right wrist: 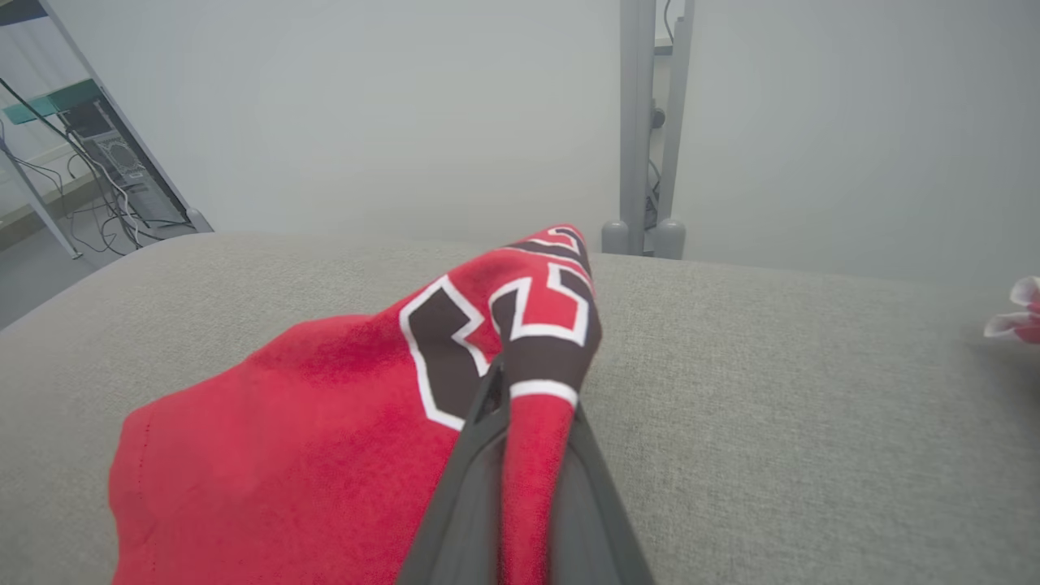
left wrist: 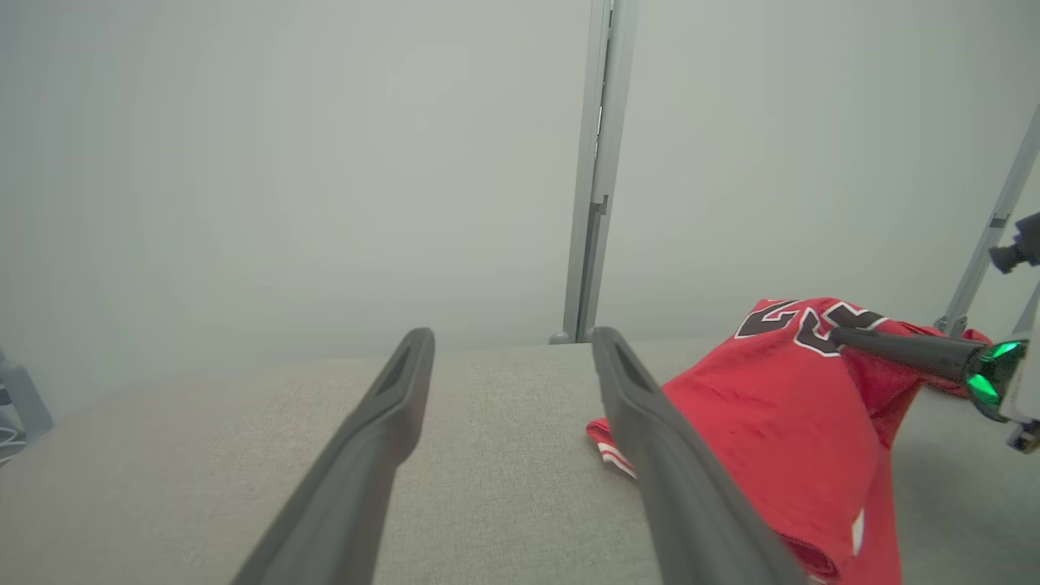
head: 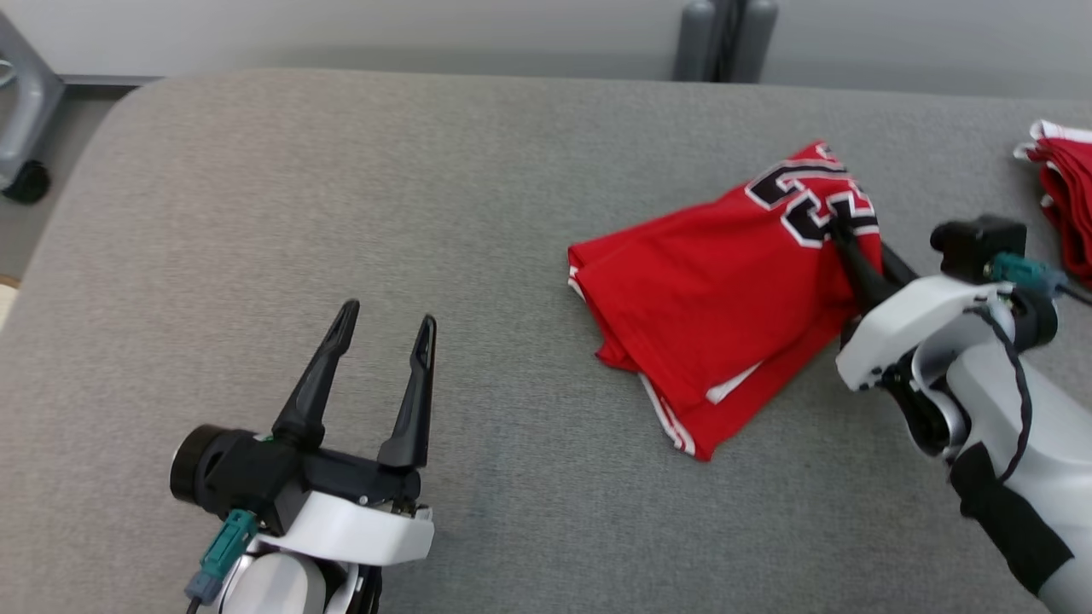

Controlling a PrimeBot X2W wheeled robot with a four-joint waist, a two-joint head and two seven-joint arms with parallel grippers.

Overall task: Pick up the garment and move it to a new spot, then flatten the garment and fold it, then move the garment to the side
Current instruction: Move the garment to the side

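The garment [head: 725, 298] is a red jersey with black, white-edged numbers, folded in layers on the grey cushion [head: 341, 213] right of centre. My right gripper [head: 840, 228] is shut on the garment's right edge by the numbers, and that part is lifted. Between the two dark fingers [right wrist: 475, 455] in the right wrist view a fold of the garment [right wrist: 325, 422] is pinched. My left gripper [head: 388, 320] stands open at the lower left, well apart from the cloth. Through its wrist view, the left gripper [left wrist: 512, 345] points past the garment [left wrist: 780, 422] and the right gripper's fingers [left wrist: 894, 348].
Another red and white cloth [head: 1066, 192] lies at the cushion's right edge. A grey post [head: 725, 38] stands behind the cushion's far edge. At the far left, off the cushion, are a grey frame and a dark wheel [head: 26, 183].
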